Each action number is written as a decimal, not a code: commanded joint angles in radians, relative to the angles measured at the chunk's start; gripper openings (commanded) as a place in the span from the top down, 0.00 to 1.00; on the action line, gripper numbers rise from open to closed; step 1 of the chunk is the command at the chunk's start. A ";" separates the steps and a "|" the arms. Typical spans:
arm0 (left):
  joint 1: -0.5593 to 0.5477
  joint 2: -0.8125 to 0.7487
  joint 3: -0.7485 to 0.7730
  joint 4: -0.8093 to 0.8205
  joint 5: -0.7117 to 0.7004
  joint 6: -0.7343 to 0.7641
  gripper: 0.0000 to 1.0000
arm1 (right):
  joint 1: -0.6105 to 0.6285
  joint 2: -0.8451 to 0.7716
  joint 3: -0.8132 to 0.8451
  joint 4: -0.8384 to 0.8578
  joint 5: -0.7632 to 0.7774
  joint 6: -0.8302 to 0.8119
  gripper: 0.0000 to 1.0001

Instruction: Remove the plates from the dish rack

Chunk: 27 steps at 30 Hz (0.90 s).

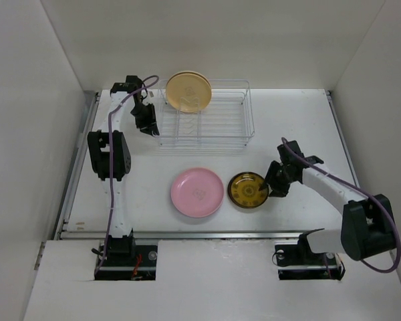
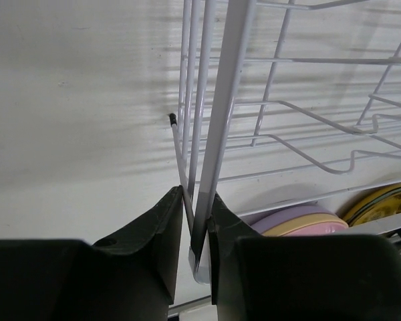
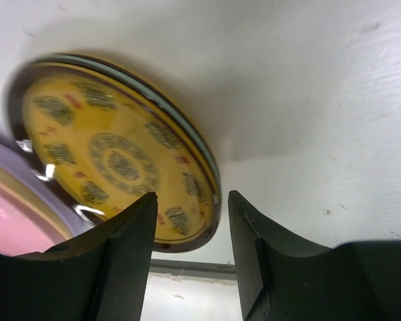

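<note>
Up in the centre of the top view, the rectangular silver-white wire dish rack (image 1: 214,144) sits on the white desk (image 1: 301,134). A round pale-yellow plate (image 1: 188,91) stands on edge at the rack's upper left end. A second rim seems to show just behind it, though that is hard to tell.

The left gripper (image 1: 146,120) is at the left end of the rack. In the left wrist view its black fingers (image 2: 162,244) are nearly together and have a thin upright wire of the rack loosely between them, so the left gripper (image 2: 200,231) does not have hold of the rack itself.

Below the rack, near the middle of the top view, a round pink plate (image 1: 197,192) lies flat on the desk. A lavender rim (image 3: 13,167) shows under it in the right wrist view. Just to its right lies a smaller round brown-gold patterned plate (image 1: 247,190), also flat on the desk.

The right gripper (image 1: 275,184) is at the right edge of that small plate. In its own view the right gripper (image 3: 190,221) stands about half open, with the plate's dark rim showing in the gap and nothing clamped.
</note>
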 commanded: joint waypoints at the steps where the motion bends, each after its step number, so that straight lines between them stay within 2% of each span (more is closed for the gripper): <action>1: 0.010 -0.043 0.048 -0.042 -0.047 0.038 0.83 | -0.003 -0.067 0.113 -0.020 0.080 -0.031 0.48; 2: 0.010 -0.061 0.048 -0.042 -0.059 0.048 0.80 | 0.006 -0.084 0.168 -0.057 0.135 -0.031 0.48; 3: 0.010 -0.071 0.048 -0.032 -0.082 0.073 0.74 | 0.006 -0.113 0.197 -0.073 0.160 -0.054 0.44; 7: -0.010 -0.118 0.048 -0.004 -0.142 0.122 0.61 | 0.027 -0.123 0.347 -0.094 0.247 -0.100 0.35; 9: -0.010 -0.141 0.063 -0.004 -0.177 0.159 0.54 | 0.027 -0.082 0.453 -0.082 0.257 -0.144 0.27; 11: -0.021 -0.152 0.105 -0.004 -0.206 0.197 0.52 | 0.027 0.021 0.536 -0.064 0.266 -0.195 0.18; 13: -0.033 -0.161 0.144 0.008 -0.239 0.267 0.49 | 0.027 0.116 0.680 -0.042 0.266 -0.227 0.18; 14: -0.044 -0.178 0.155 0.058 -0.254 0.297 0.47 | 0.027 0.223 0.735 -0.042 0.266 -0.243 0.18; 16: -0.057 -0.215 0.135 0.152 -0.288 0.360 0.47 | 0.027 0.331 0.894 -0.031 0.275 -0.269 0.18; 17: -0.073 -0.228 0.114 0.272 -0.288 0.389 0.47 | 0.027 0.433 0.947 -0.031 0.275 -0.281 0.18; 20: -0.082 -0.264 -0.001 0.472 -0.239 0.486 0.47 | 0.027 0.607 1.128 -0.021 0.287 -0.292 0.18; 21: -0.082 -0.264 -0.036 0.592 -0.219 0.486 0.48 | 0.027 0.642 1.162 -0.007 0.287 -0.292 0.18; 25: -0.091 -0.217 -0.028 0.807 -0.076 0.466 0.50 | 0.027 0.764 1.265 0.039 0.312 -0.280 0.20; 27: -0.091 -0.149 0.007 0.858 -0.064 0.446 0.50 | 0.027 0.790 1.279 0.050 0.321 -0.267 0.20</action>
